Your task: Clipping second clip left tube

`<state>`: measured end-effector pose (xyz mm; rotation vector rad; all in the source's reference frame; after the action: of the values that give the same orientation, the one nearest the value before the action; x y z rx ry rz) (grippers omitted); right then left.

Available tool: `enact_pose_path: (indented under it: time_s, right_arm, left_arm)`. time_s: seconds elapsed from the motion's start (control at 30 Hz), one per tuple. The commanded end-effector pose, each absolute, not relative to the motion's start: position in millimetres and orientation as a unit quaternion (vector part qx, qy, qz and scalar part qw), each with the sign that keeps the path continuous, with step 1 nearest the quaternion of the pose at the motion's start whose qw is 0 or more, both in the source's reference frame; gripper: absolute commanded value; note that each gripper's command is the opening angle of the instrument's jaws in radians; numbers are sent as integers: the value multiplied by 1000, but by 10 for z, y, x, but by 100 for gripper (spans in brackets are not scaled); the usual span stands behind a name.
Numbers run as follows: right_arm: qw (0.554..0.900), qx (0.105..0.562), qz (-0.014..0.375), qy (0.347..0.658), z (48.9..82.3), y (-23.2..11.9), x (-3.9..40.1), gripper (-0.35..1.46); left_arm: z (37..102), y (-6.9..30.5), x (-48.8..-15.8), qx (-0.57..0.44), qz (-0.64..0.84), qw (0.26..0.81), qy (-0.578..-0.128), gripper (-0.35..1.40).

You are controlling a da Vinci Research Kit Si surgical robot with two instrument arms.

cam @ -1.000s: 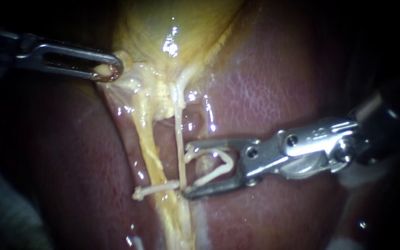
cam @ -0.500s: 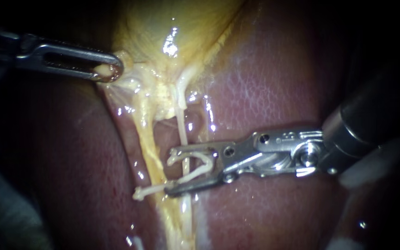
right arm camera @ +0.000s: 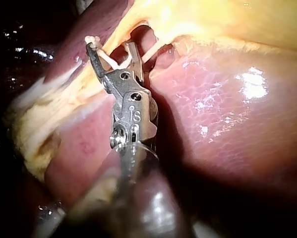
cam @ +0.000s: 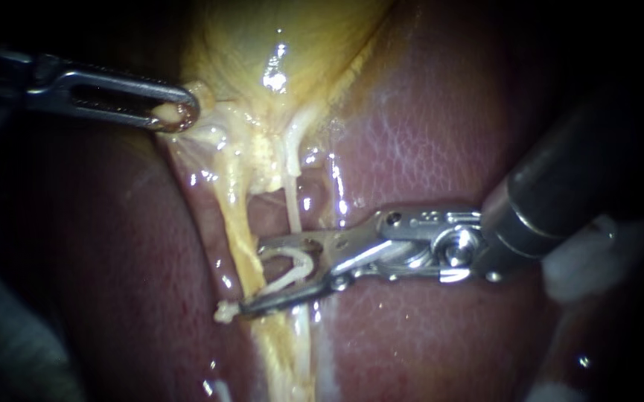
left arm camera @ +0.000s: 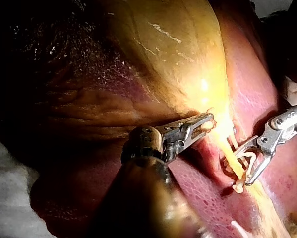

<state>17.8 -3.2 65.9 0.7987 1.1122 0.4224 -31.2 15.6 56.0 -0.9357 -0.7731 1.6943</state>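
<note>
White clip (cam: 289, 279) in right instrument (cam: 253, 274) straddles tube (cam: 292, 212).

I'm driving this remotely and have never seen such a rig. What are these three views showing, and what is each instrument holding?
These are a surgical robot's two thin instruments working on a pig's liver and its yellowish gallbladder. The wide picture comes from the endoscope, close to the tissue. The other two come from cameras on each instrument's arm. The left instrument enters from the left, and its jaws are shut on the gallbladder's lower end. The right instrument carries an open white clip in its jaws, set around a yellow strand. The thin pale tube beside that strand runs behind the jaws. Just below, the end of another clip shows, already in place.
</note>
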Motion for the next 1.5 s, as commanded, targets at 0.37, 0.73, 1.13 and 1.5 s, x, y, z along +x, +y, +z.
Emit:
enact_pose_path:
  time_s: [0.37, 0.73, 1.13, 1.5]
  right_arm:
    - [712, 399, 192, 545, 642, -45, 196, 48]
    - [676, 428, 178, 572, 608, -47, 198, 45]
    - [669, 439, 189, 569, 600, -40, 190, 9]
    - [662, 457, 206, 557, 595, -36, 182, -35]
  left_arm:
    - [561, 156, -314, -388, 702, 505, -320, -35]
    - [561, 156, -314, -388, 702, 505, -320, -35]
    - [561, 157, -314, -388, 702, 505, -320, -35]
    - [561, 157, -314, -388, 702, 504, -320, -35]
